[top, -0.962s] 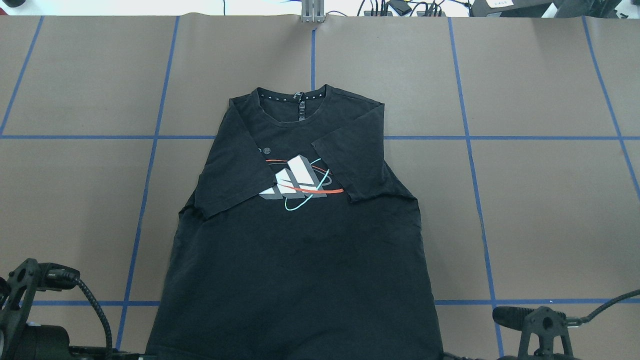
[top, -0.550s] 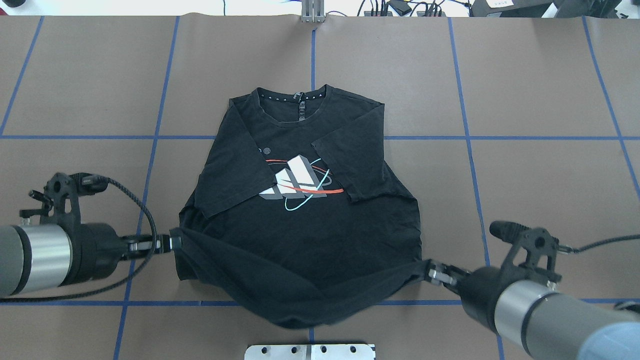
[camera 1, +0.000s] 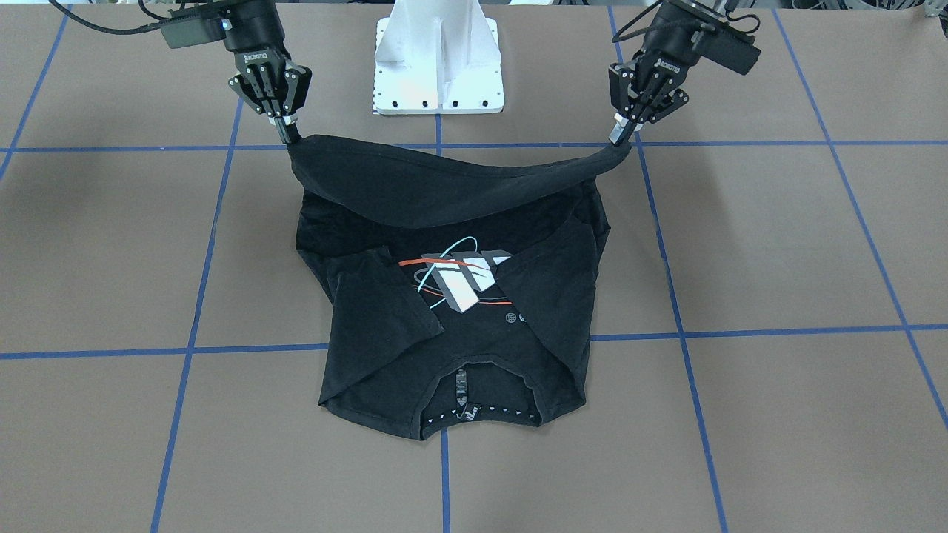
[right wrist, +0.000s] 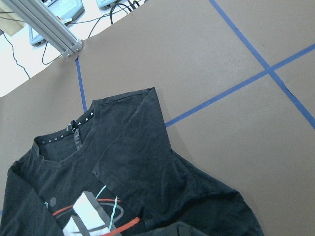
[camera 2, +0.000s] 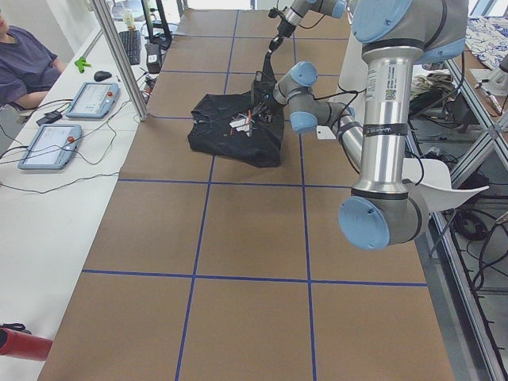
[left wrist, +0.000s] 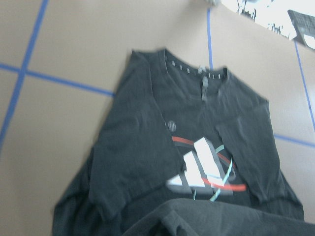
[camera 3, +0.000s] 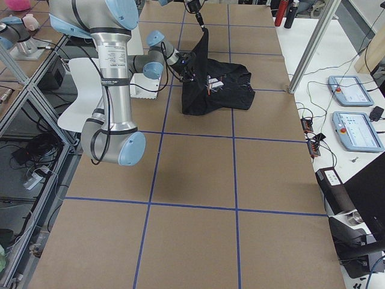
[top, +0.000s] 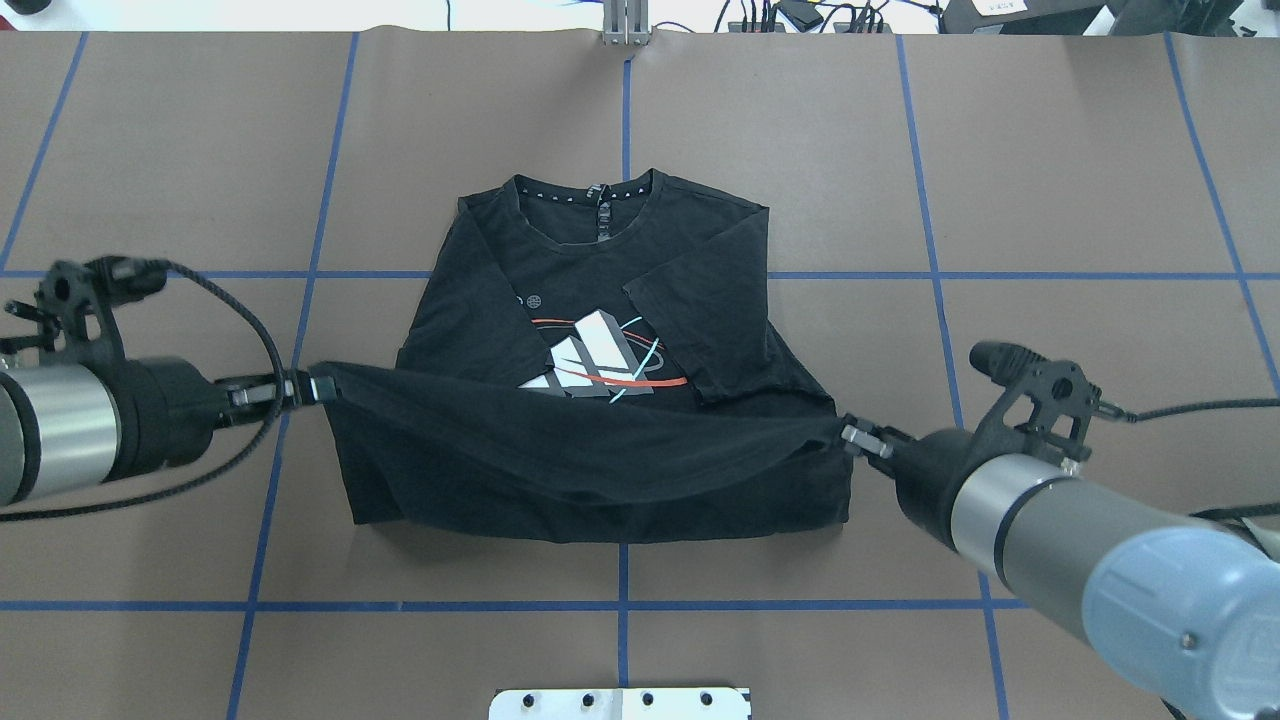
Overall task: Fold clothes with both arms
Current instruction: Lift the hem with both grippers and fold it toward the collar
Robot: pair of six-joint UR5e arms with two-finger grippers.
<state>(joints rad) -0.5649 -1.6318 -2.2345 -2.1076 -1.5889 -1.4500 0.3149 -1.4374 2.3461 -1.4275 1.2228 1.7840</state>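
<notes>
Brown worktop (top: pixel 1100 150), blue tape grid (top: pixel 1050 275), white pedestal (camera 1: pixel 437 66) at robot edge. Left pincer (top: pixel 303 388) and right pincer (top: pixel 850 435) each clamped on raised T-shirt (top: pixel 600 470) hem corner.

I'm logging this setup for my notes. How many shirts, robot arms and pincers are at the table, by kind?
shirt: 1
arms: 2, left arm and right arm
pincers: 2, left pincer and right pincer, both shut on the shirt
Total: 5

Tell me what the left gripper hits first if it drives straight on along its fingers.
The T-shirt itself: the left gripper, shut on a hem corner, points mostly down and somewhat inward, so the lifted hem comes first, probably then the shirt's body on the table; depth is unclear.
</notes>
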